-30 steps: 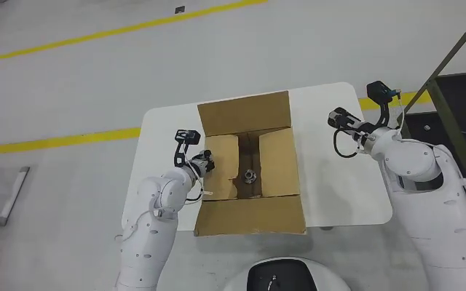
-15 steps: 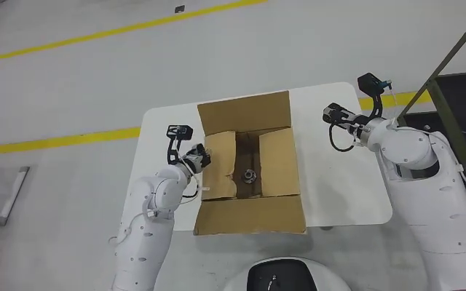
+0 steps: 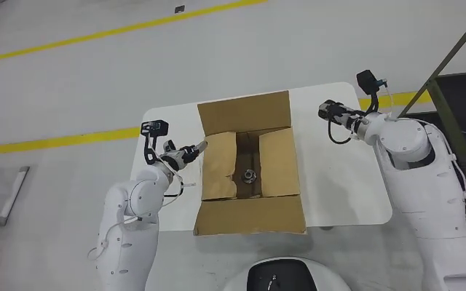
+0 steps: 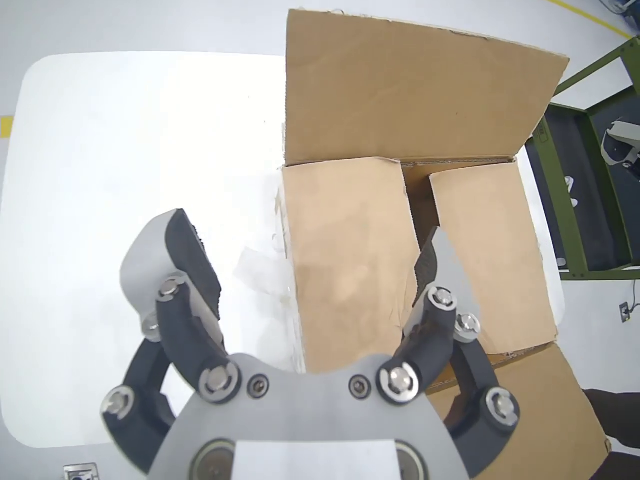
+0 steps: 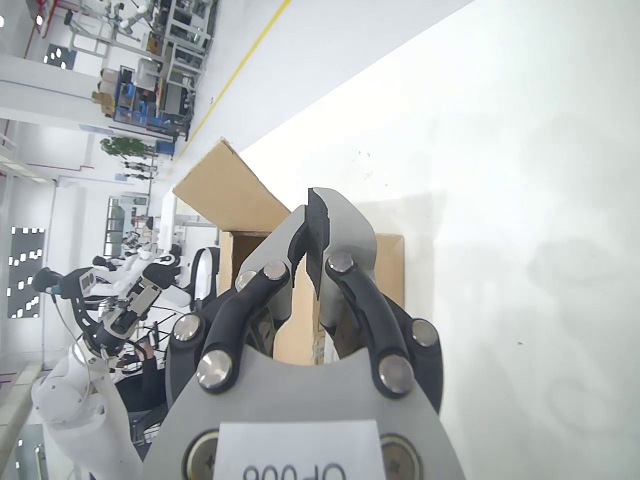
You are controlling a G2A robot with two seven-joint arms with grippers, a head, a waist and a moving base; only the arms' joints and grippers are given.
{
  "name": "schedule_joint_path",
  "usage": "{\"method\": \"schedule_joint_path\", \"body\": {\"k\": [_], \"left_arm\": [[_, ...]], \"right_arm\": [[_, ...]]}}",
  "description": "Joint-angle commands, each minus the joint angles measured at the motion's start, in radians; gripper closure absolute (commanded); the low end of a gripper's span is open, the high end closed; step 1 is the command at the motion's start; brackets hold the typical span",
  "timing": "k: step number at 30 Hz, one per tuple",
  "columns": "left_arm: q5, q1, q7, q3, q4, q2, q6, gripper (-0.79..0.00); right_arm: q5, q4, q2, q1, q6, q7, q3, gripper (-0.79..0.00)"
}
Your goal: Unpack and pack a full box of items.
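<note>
Wrist views showed left pincer open by the box's inner flap, right pincer closed; catching the flap's free edge should fold it outward.

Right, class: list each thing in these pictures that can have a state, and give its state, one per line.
cardboard box: open, end flaps folded outward
side flaps: folded inward, gap between them
small item: lying inside the box
left gripper: open, empty
right gripper: shut, empty
</note>
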Motion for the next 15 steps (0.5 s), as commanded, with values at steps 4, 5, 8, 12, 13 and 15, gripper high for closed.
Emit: {"method": "schedule_joint_path", "body": {"k": [4,5,8,12,13,15], "left_arm": [[0.014,0.023,-0.006,-0.036,0.001,0.006,0.014,-0.785],[0.014,0.023,-0.006,-0.036,0.001,0.006,0.014,-0.785],[0.014,0.023,-0.006,-0.036,0.001,0.006,0.014,-0.785],[0.014,0.023,-0.006,-0.036,0.001,0.006,0.014,-0.785],[0.014,0.023,-0.006,-0.036,0.001,0.006,0.014,-0.785],[0.014,0.023,-0.006,-0.036,0.001,0.006,0.014,-0.785]], "right_arm": [[0.060,0.194,-0.014,0.126,-0.025,-0.010,-0.064,0.000],[0.070,0.243,-0.018,0.153,-0.028,0.003,-0.084,0.000],[0.110,0.391,-0.033,0.245,-0.050,0.018,-0.132,0.000],[0.176,0.554,-0.056,0.343,-0.097,0.005,-0.182,0.000],[0.184,0.593,-0.062,0.366,-0.098,0.007,-0.195,0.000],[0.174,0.655,-0.072,0.406,-0.125,0.021,-0.229,0.000]]}}
